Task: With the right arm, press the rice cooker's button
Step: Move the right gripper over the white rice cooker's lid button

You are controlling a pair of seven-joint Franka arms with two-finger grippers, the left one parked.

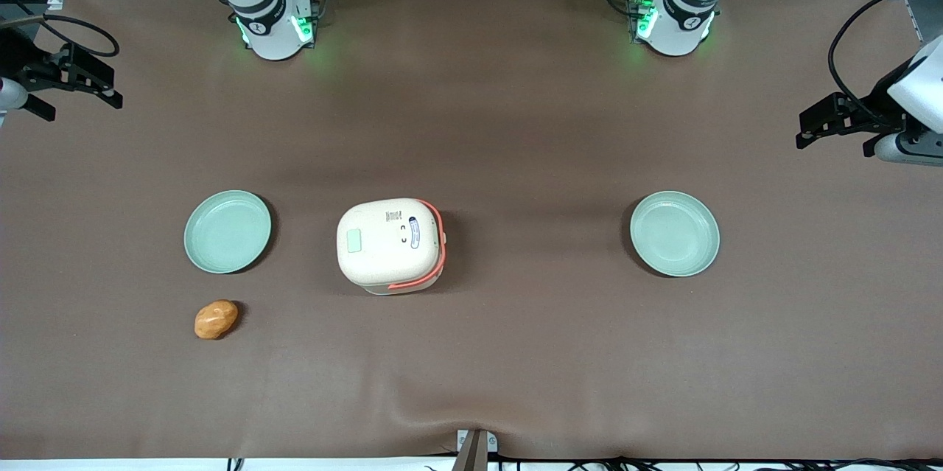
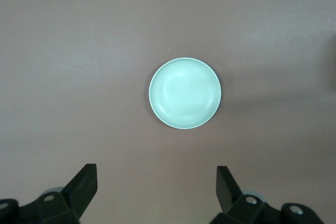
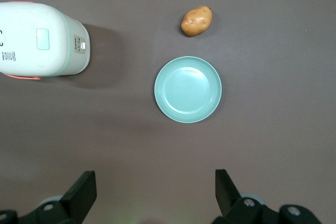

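Note:
The cream rice cooker (image 1: 390,244) with its coral-orange handle band stands closed in the middle of the table. Its lid carries a pale green square (image 1: 353,240) and small printed labels. It also shows in the right wrist view (image 3: 39,40). My right gripper (image 1: 77,91) hangs high over the working arm's end of the table. It is farther from the front camera than the cooker and well apart from it. In the right wrist view the gripper (image 3: 155,179) is wide open and empty, over bare mat.
A mint-green plate (image 1: 227,231) (image 3: 188,89) lies beside the cooker toward the working arm's end. A potato (image 1: 216,319) (image 3: 197,21) lies nearer the front camera than that plate. A second mint-green plate (image 1: 674,234) (image 2: 185,93) lies toward the parked arm's end.

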